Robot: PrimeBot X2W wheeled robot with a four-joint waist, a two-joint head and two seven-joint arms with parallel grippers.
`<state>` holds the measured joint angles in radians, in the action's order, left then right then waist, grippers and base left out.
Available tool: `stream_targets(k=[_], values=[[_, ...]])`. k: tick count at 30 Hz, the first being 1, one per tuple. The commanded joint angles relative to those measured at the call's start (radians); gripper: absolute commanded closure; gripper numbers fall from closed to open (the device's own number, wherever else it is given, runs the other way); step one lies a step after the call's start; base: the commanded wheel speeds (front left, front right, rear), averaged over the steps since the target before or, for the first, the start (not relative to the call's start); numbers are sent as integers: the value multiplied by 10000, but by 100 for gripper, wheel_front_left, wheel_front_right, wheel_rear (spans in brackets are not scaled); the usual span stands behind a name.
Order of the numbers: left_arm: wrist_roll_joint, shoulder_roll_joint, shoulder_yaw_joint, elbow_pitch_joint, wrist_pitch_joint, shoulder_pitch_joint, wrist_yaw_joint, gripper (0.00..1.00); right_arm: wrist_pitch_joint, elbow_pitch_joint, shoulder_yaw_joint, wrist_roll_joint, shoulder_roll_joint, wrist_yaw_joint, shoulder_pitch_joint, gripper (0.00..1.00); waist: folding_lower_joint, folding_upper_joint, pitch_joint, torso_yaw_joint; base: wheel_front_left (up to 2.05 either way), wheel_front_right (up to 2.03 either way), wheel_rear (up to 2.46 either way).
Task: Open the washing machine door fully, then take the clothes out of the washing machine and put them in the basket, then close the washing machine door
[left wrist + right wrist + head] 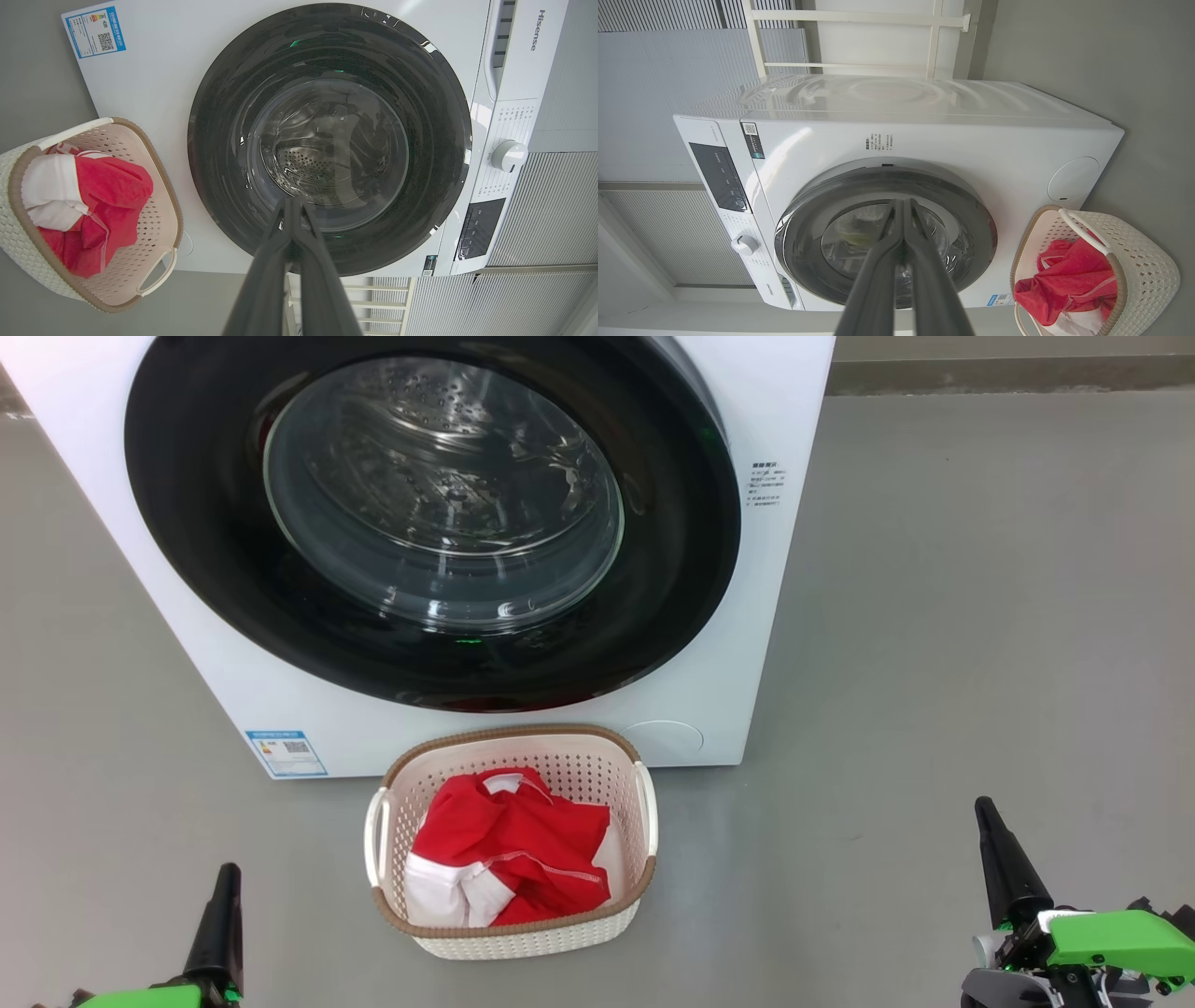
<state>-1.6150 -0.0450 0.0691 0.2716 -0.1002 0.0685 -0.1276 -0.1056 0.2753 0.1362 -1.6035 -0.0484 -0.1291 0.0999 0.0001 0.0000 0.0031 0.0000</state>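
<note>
Left pincer (227, 875) and right pincer (983, 808) hang back empty, fingers together, evidently because the clothes (513, 849) lie in the basket (515, 941) and the washing machine door (674, 569) sits closed.

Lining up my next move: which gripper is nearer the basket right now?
Left. The left gripper hangs a little to the left of the basket; the right gripper is much farther off on its right. Both are shut and empty.
</note>
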Motion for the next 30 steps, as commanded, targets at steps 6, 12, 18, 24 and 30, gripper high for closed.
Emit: stream_targets(k=[6, 12, 18, 24, 30], values=[[-2, -116, 366, -266, -66, 388, -31, 100, -77, -305, -223, -50, -25, -16, 80, 100, -1, 0, 0, 0, 0, 0, 0], [3, -111, 373, -266, -71, 389, -31, 100, -78, -305, -222, -49, -25, -16, 80, 100, -1, 0, 0, 0, 0, 0, 0], [9, -106, 380, -266, -77, 389, -31, 100, -79, -305, -222, -48, -24, -16, 80, 100, -1, 0, 0, 0, 0, 0, 0], [15, -102, 387, -265, -82, 390, -31, 100, -79, -305, -221, -47, -23, -16, 80, 100, -1, 0, 0, 0, 0, 0, 0], [20, -97, 393, -265, -87, 391, -31, 100, -80, -305, -220, -47, -23, -16, 80, 100, -1, 0, 0, 0, 0, 0, 0]])
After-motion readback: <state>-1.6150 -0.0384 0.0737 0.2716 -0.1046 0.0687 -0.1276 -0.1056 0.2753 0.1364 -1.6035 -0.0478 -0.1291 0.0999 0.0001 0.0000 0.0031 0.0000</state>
